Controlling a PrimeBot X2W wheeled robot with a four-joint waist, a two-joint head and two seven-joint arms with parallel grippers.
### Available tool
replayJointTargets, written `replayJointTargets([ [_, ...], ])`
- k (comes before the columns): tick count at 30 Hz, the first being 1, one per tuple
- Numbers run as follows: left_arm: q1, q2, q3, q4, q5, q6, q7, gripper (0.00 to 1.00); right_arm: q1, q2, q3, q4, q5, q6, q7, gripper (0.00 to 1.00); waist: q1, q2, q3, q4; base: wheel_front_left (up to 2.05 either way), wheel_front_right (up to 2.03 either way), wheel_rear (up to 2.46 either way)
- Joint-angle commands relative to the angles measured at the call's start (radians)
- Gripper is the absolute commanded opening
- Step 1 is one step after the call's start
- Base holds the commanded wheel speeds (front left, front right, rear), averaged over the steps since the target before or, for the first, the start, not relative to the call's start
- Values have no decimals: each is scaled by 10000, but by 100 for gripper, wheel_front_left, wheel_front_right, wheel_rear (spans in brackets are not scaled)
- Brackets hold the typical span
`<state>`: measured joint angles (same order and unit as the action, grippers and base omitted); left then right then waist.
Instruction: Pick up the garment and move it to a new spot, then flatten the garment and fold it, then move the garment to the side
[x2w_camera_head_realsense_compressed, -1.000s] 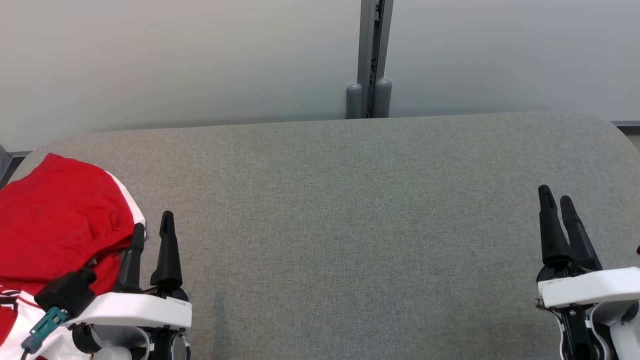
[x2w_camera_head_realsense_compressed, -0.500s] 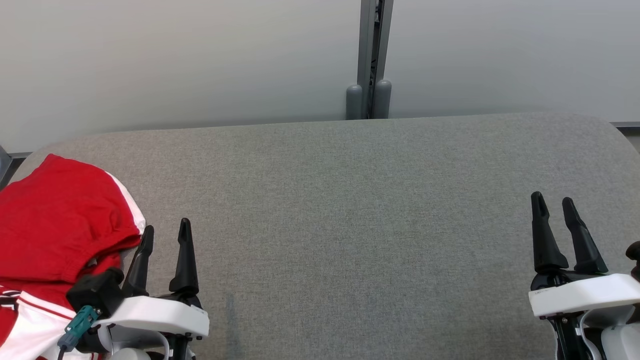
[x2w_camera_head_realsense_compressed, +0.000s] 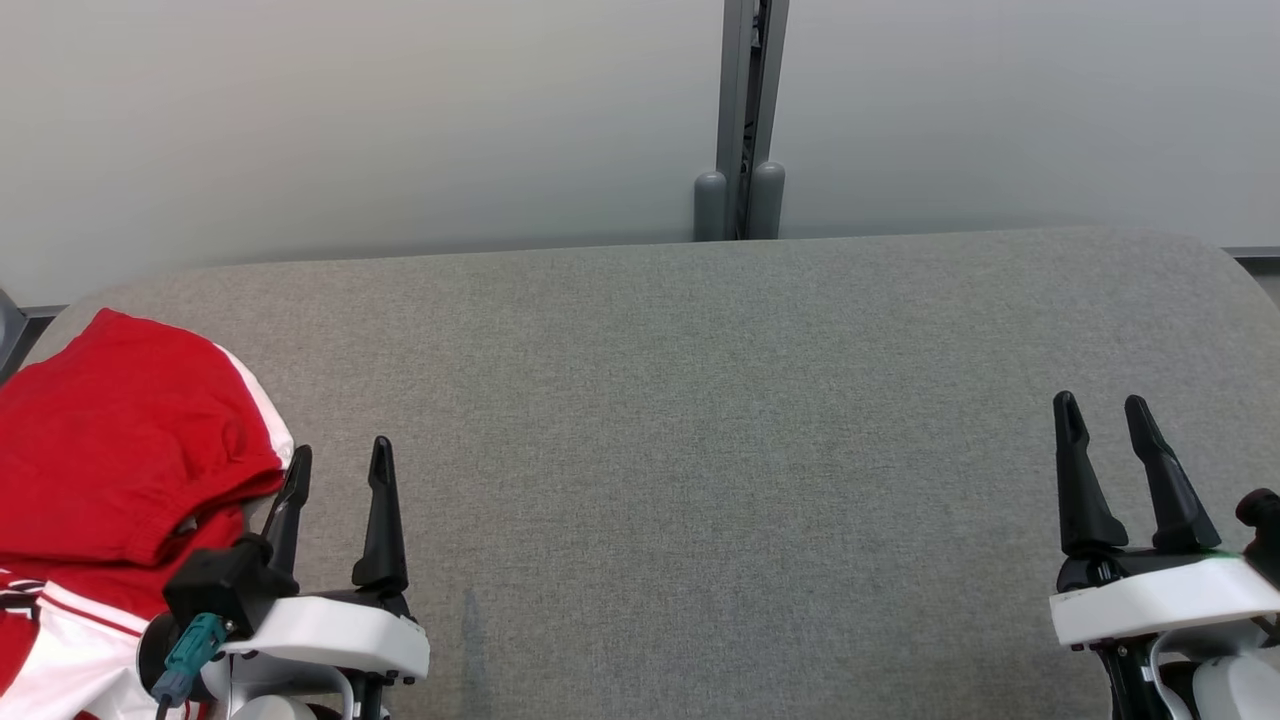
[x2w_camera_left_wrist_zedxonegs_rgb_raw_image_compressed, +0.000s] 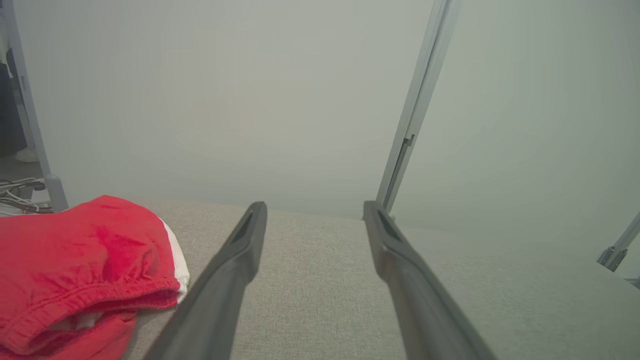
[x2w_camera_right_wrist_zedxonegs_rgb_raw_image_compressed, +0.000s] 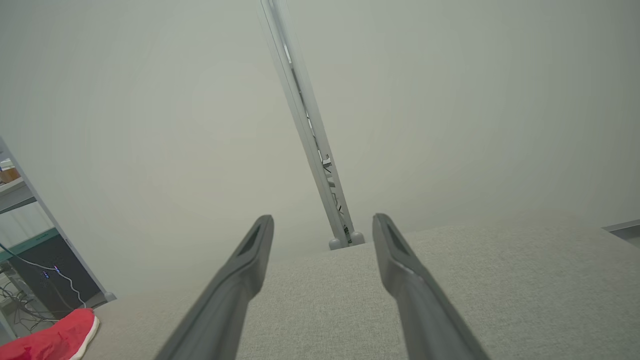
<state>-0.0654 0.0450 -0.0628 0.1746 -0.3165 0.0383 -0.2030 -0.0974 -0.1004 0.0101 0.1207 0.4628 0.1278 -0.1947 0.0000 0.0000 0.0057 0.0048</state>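
The grey fabric worktop (x2w_camera_head_realsense_compressed: 700, 420) stretches wide, with pale wall panels (x2w_camera_head_realsense_compressed: 350, 120) and a grey post (x2w_camera_head_realsense_compressed: 740, 110) behind its far edge. The red-and-white garment (x2w_camera_head_realsense_compressed: 120, 430), apparently bunched, lies at the worktop's left end. At the worktop's near edge, fingers apart and empty, sit the left claw (x2w_camera_head_realsense_compressed: 341, 448), just beside the garment, and the right claw (x2w_camera_head_realsense_compressed: 1100, 400), towards the right end.

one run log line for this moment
garment: bunched at table left end | left gripper: open, empty, beside garment | right gripper: open, empty
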Motion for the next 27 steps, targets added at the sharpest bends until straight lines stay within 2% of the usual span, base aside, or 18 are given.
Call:
replayJointTargets([
  [1, -7, 57, -20, -56, 288, 86, -93, 100, 3, -115, 21, -109, -274, 43, -115, 100, 0, 0, -10, 9, 0, 0, 0],
  [27, 88, 72, -308, -72, 2161, 383, -558, 100, 233, -216, 180, -431, -2016, 49, -653, 100, 0, 0, -54, 36, 0, 0, 0],
])
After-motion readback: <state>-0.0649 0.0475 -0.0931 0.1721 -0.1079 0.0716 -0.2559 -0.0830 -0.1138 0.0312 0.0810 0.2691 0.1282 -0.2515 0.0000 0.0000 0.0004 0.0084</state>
